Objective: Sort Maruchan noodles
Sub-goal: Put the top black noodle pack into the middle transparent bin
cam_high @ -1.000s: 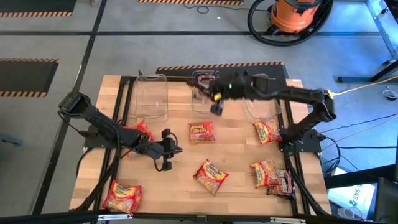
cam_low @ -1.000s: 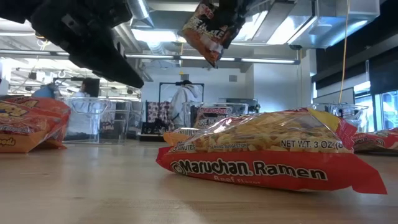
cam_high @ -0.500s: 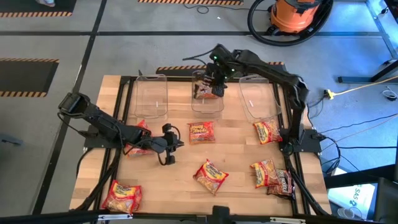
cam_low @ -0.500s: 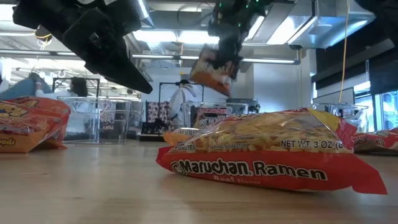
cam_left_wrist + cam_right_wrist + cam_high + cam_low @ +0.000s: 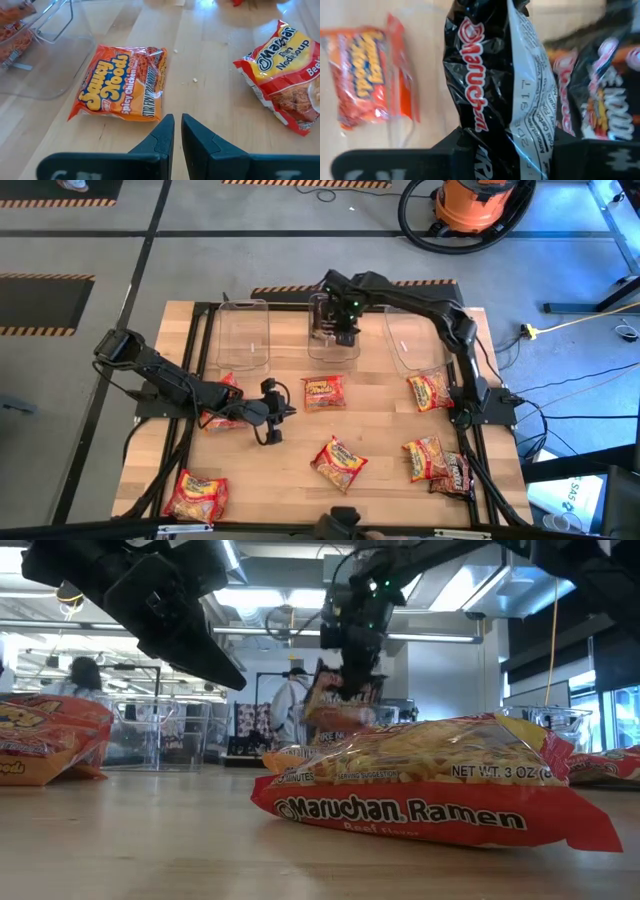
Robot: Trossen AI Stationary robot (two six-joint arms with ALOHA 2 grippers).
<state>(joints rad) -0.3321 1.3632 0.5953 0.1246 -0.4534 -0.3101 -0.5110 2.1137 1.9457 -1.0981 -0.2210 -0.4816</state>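
Note:
My right gripper [image 5: 338,328] is over the middle clear bin [image 5: 332,352] at the table's far side, shut on a black Maruchan packet [image 5: 492,75] that hangs below it in the low view [image 5: 338,705]. Another black packet [image 5: 600,102] lies in that bin. My left gripper [image 5: 272,416] is shut and empty above the table, left of centre. Just beyond it an orange packet [image 5: 122,82] lies flat on the wood, and it also shows in the high view [image 5: 323,391]. A red packet [image 5: 285,75] lies beside it. My right gripper pinches the black packet by one end [image 5: 487,142] between its two fingers. The fingers come from above, pointing down. The packet hangs lengthwise below them, lifted clear, with its lower end down at the bin's rim in the low view.
Clear bins stand at the far left [image 5: 243,335] and far right [image 5: 415,338]. Red packets lie at the centre near side [image 5: 338,463], at the right [image 5: 430,391] [image 5: 424,457], at the near left corner [image 5: 197,495] and under my left arm [image 5: 222,398]. A dark packet [image 5: 456,476] lies near right.
My right gripper has carried the black packet toward the table's far edge, over the middle bin, and then down, so the packet now hangs low at the bin. My left gripper has shifted slightly toward the table's right.

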